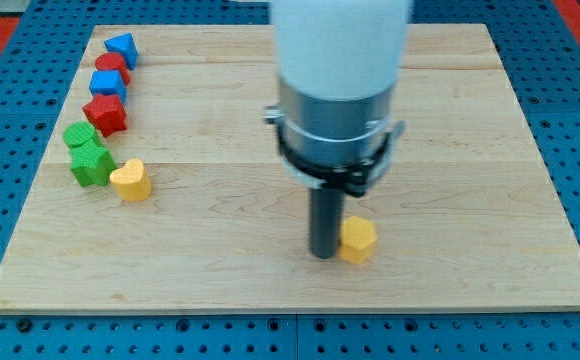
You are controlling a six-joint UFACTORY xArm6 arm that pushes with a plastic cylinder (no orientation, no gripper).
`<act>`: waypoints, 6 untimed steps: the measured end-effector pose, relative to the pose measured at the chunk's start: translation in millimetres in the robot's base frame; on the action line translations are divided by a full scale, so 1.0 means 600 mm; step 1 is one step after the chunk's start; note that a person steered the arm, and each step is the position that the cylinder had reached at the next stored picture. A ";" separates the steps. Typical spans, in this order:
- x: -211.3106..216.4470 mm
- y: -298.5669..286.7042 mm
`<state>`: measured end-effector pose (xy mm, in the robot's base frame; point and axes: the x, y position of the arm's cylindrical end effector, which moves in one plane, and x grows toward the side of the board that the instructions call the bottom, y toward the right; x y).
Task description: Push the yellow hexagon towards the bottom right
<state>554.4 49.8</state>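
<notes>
No hand ends this arm, so nothing opens, closes or holds; the work is done by a straight dark rod, and my tip (322, 255) rests on the desk (470, 150) right against the yellow hexagon (357, 240), on its side toward the view's left. That hexagon sits a little right of centre and near the view's bottom edge of the desk, with open wood to its right and only a narrow strip below it. Contact on the left face makes sense for a shove: the block can only go away from where I touch it. As I stand, though, I judge the push would carry it mostly rightward; to add the downward part I would want to bear on its upper-left side, and gently, since so little desk remains below it. The wide grey and white body of the arm hangs above the rod and hides part of the desk behind it, so I cannot tell what lies there. All other blocks are well apart, in a ragged column along the view's left edge: a blue triangle-like block (121, 47) at the top, then a red block (112, 66), a blue block (108, 83), a larger red block (105, 115), two green blocks (79, 134) (91, 163), and a yellow heart (131, 181) just beside the lower green one. They lie nowhere near the intended path, so nothing should get in the way.
</notes>
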 end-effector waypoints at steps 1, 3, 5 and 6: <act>-0.007 0.092; -0.068 0.106; -0.119 0.080; -0.119 0.081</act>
<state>483.2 98.2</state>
